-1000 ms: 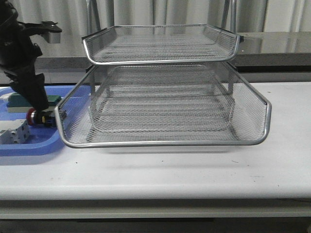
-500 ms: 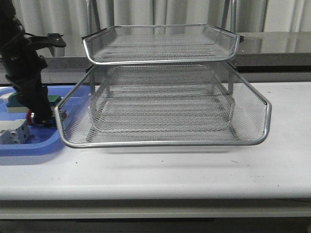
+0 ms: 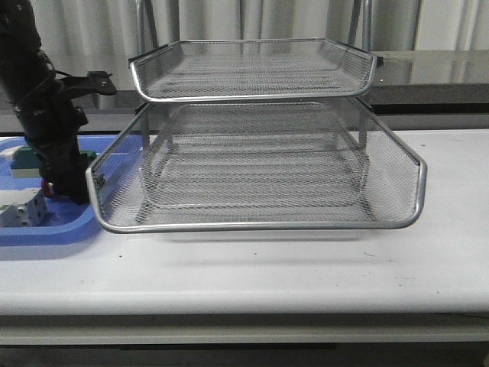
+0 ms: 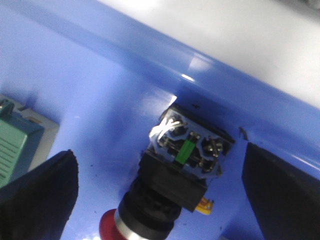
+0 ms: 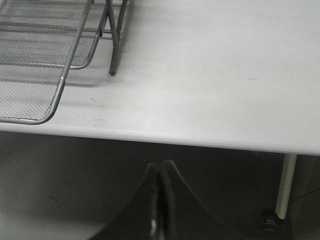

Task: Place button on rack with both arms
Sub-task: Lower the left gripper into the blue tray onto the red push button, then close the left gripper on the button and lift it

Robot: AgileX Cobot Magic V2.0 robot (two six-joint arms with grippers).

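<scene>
Silver mesh rack (image 3: 252, 164): tiers bare, nothing placed yet. Blue tray (image 3: 46, 229) at far left holds button (image 4: 172, 187), green block (image 3: 27, 159), white block (image 3: 23, 208). Left gripper (image 4: 155, 187) spread wide astride button, apparently not touching. Right gripper (image 5: 160, 200) pressed closed, empty, off table's near edge.

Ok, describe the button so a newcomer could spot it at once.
Find the big wire rack; left of it lies a blue tray. The button lies on its side in that tray, between the open fingers of the left gripper. Unlike the green block and white block nearby, it has a red head and black body.
</scene>
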